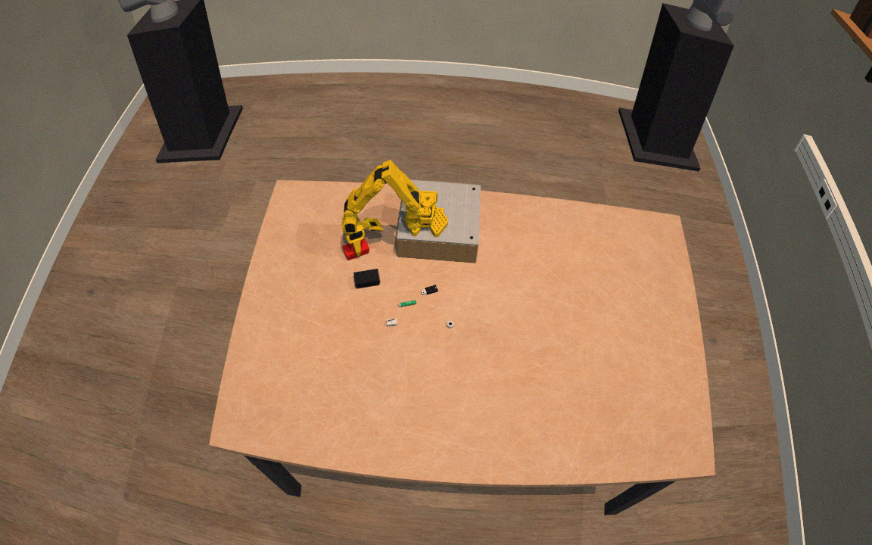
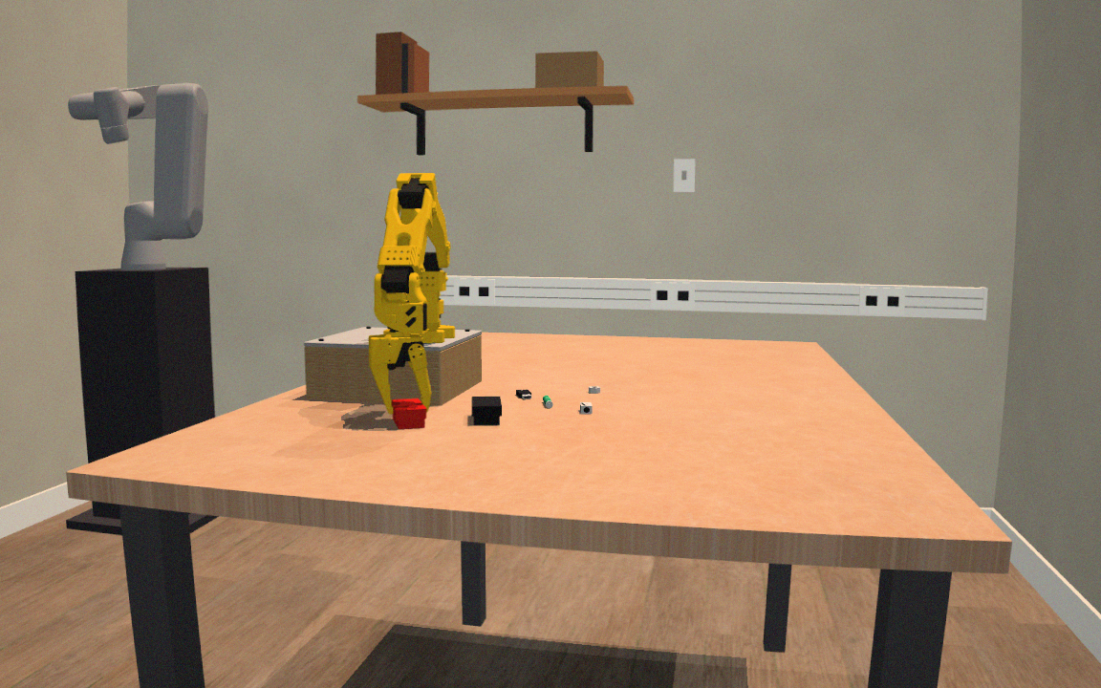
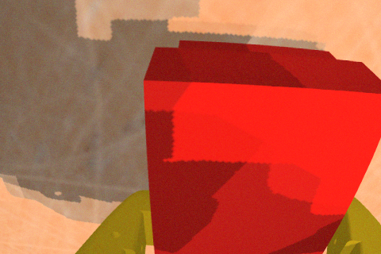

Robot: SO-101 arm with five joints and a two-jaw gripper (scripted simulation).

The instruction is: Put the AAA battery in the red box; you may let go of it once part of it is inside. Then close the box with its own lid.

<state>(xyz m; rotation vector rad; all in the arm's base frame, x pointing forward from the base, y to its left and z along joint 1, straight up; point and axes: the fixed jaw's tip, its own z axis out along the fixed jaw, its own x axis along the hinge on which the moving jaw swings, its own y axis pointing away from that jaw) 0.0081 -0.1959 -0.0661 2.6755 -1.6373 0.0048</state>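
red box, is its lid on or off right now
On, as far as shows: the red box presents an unbroken red top with no opening, and the gripper is shut on it. The AAA battery lies outside.

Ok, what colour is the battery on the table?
Green, the battery lying apart from the gripper; the top view shows it best.

The yellow arm [image 1: 384, 186] bent down from its grey block [image 1: 453, 230] — its hand [image 1: 356, 242] closed on the red box [image 1: 355, 251]. On the counter [image 1: 527, 379] lay a black box [image 1: 365, 278], the green battery [image 1: 406, 303] (well apart from the red box), and three small parts.
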